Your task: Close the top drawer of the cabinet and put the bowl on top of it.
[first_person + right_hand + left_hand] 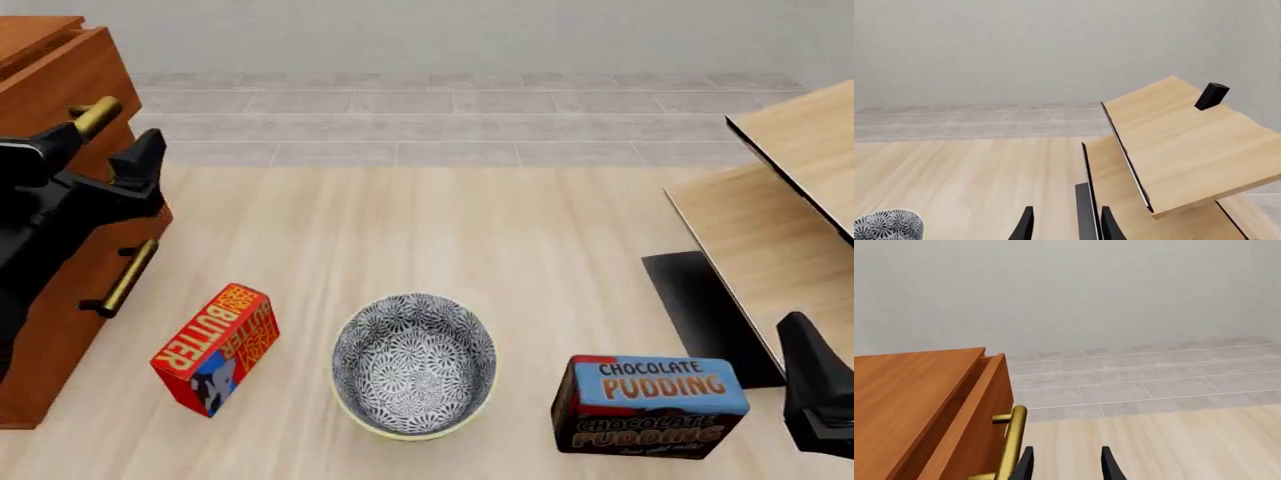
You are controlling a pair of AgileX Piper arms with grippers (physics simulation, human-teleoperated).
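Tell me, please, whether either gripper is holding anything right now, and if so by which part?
Nothing is held. The left gripper is open beside the top drawer's brass handle, not closed on it. The right gripper is open over bare table.

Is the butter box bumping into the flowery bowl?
Apart. In the front view a strip of bare table shows between the butter box and the bowl.

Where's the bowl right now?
In the front view, the bowl sits on the table near the front edge, between the butter box and the chocolate pudding box.
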